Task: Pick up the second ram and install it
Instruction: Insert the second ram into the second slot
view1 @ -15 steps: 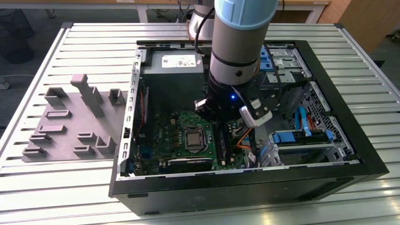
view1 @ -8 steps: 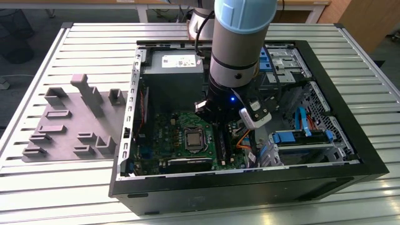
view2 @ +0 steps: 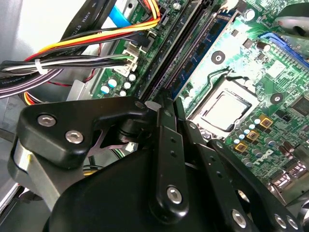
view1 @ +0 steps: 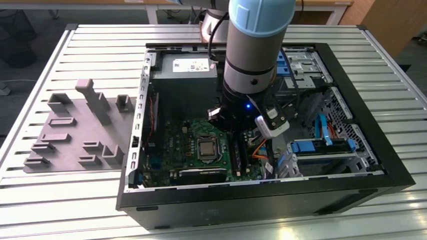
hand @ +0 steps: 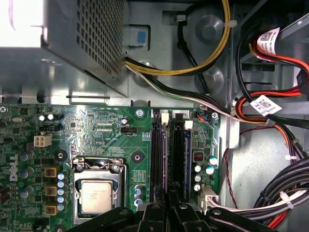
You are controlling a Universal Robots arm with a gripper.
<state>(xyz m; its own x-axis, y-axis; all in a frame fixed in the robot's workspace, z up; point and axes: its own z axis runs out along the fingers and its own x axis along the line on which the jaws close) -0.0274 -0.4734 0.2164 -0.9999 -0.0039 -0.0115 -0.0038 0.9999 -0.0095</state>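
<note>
While the gripper point(hand: 166, 205) hovers, the case point(view1: 373, 150) holds the motherboard point(hand: 111, 130).

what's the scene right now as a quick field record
gripper: low over the motherboard, at the long black slots
second ram: lying along the slots ahead of the gripper, dark blue board with chips
cpu socket: beside the slots
power supply: in the case
grey fixture: on the table, exterior view's left

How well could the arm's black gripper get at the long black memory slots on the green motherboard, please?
Probably well: the black gripper hangs directly over the long black memory slots on the green motherboard, and the bundled cables lie beside them, not across.
</note>
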